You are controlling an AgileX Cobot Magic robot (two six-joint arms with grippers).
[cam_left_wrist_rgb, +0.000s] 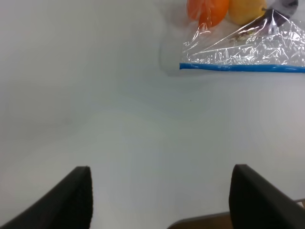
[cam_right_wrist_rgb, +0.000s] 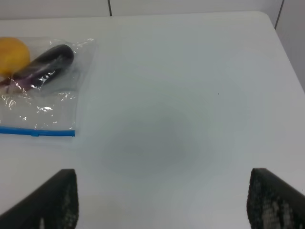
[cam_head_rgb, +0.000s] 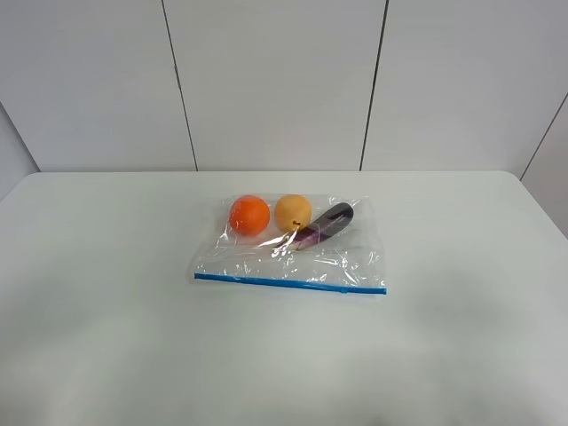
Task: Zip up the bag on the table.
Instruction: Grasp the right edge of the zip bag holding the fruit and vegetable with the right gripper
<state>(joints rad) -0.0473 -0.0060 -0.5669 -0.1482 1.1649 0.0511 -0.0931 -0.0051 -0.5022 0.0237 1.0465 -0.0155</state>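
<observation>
The bag (cam_head_rgb: 293,257) lies flat on the white table (cam_head_rgb: 106,311), near its middle. It is clear crinkly plastic with a blue zipper strip (cam_head_rgb: 288,284) along its near long edge. Inside are an orange (cam_head_rgb: 249,215), a yellow fruit (cam_head_rgb: 293,212) and a purple eggplant (cam_head_rgb: 326,224). Neither gripper shows in the exterior view. In the left wrist view my left gripper (cam_left_wrist_rgb: 162,205) is open and empty, well short of the bag's (cam_left_wrist_rgb: 248,47) left end. In the right wrist view my right gripper (cam_right_wrist_rgb: 162,205) is open and empty, off the bag's (cam_right_wrist_rgb: 38,95) right end.
Grey wall panels (cam_head_rgb: 275,80) rise behind the table's far edge. The table's rounded far right corner (cam_right_wrist_rgb: 267,16) is in the right wrist view. A brown strip (cam_left_wrist_rgb: 200,222) shows past the table's near edge in the left wrist view.
</observation>
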